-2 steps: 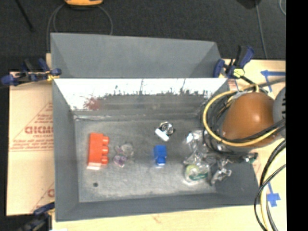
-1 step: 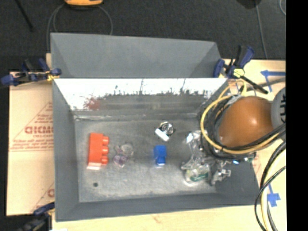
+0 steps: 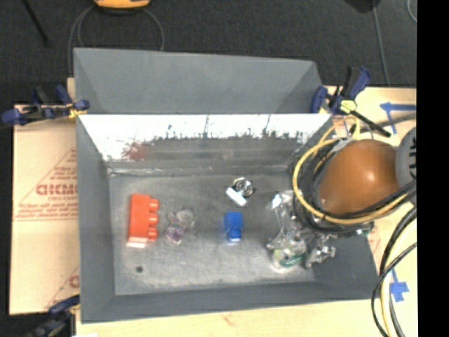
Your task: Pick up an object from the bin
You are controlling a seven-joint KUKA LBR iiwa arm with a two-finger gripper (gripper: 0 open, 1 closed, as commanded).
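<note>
The gripper point(image 3: 300, 248) is seen low down, to the right of the blue block point(image 3: 233, 227), over what looks like a small clear and green thing point(image 3: 283, 259), so the grabbing step is judged to be in hand, though how far it is open cannot be told, and a firm close and lift are needed next.

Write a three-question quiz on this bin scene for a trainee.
1. True or false: the orange brick lies at the left end of the bin, far from the gripper.
2. Which of these three lies nearest the gripper? A) orange brick B) blue block C) clear purple-tinted piece
3. Fill in: in the camera view, the small silver-and-white thing lies ____ the blue block (above or below).
Key: 1 true; 2 B; 3 above.
</note>
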